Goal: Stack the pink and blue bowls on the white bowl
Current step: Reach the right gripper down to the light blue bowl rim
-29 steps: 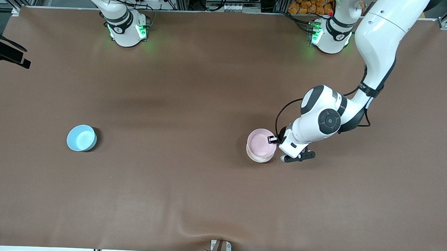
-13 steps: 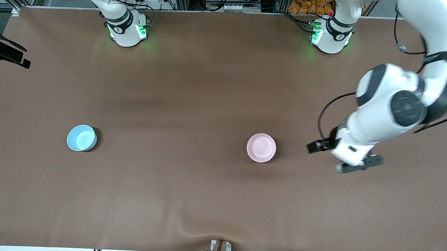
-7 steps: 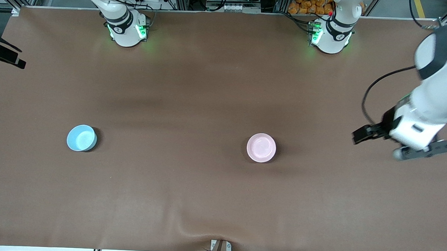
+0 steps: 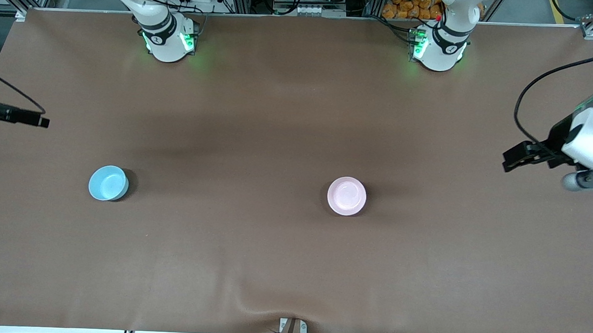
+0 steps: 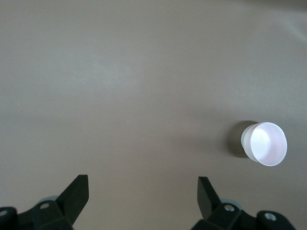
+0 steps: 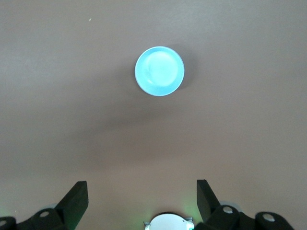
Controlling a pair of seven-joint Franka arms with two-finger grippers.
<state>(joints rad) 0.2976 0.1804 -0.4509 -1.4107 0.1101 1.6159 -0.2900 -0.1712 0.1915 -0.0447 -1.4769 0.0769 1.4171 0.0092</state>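
The pale pink bowl sits nested in the white bowl near the table's middle. The white bowl shows only as a thin pale wall under the pink bowl in the left wrist view. The sky blue bowl stands alone toward the right arm's end and shows in the right wrist view. My left gripper is open and empty, high over the table's left-arm end, well clear of the pink bowl; its jaws frame bare table. My right gripper is open and empty, raised at the right-arm end.
A brown mat covers the table, with a ripple at its edge nearest the front camera. The arms' bases stand along the edge farthest from that camera. The right arm's base shows in the right wrist view.
My left gripper let go of the pink bowl, now seated in the white bowl, and rose away toward the left arm's end. The right gripper has shifted slightly into view.
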